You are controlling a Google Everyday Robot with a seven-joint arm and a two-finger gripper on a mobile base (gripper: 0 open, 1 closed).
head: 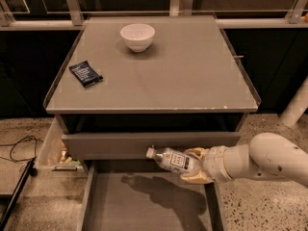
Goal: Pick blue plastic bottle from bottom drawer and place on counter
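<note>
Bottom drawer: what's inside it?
Visible bottom drawer floor shows only a shadow. The gripper holds the blue plastic bottle above its rear edge; floor beneath the arm and the front end are hidden.

Speckled floor (262, 215) at 5 and 8 o'clock; black cable (18, 146) at 8 o'clock; dark glazed railing (72, 4) at 12 o'clock; gripper (191, 166) at 5 o'clock.

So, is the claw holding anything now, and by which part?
Yes. The claw grips the blue plastic bottle by its bottom end; the bottle lies sideways in the air above the open bottom drawer.
</note>
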